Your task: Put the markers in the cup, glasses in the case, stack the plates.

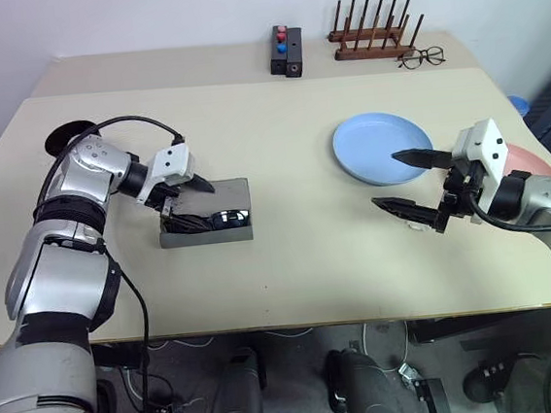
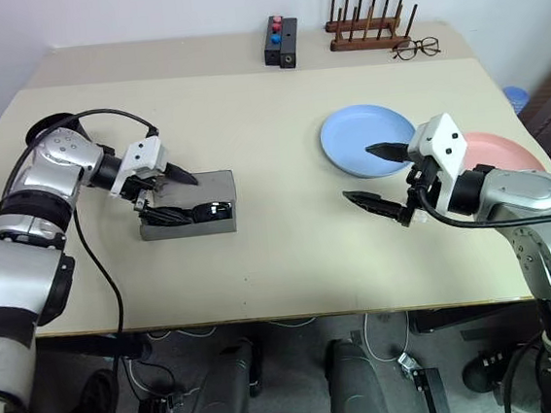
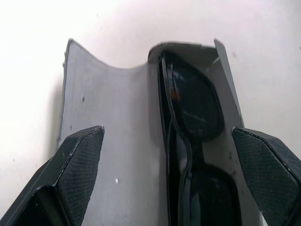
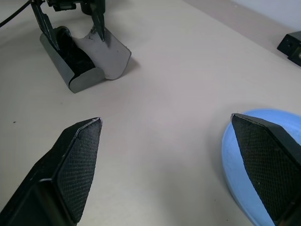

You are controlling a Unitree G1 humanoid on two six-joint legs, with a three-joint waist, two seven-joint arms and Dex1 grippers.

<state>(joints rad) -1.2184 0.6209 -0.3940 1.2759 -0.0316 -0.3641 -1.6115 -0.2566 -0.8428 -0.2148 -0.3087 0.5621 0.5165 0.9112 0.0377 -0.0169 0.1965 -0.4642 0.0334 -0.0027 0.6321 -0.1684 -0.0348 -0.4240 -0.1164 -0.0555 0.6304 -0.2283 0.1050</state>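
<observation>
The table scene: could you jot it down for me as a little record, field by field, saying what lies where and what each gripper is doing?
sunglasses: lying inside the grey case, which is open
left gripper: open, over the case, holding nothing
right gripper: open, empty, above the table beside the blue plate
blue plate: flat on the table, not stacked
pink plate: to the right of the blue one, partly behind the right arm
black cup: behind the left arm, mostly hidden
far edge: wooden rack, wire spectacles, black box
</observation>
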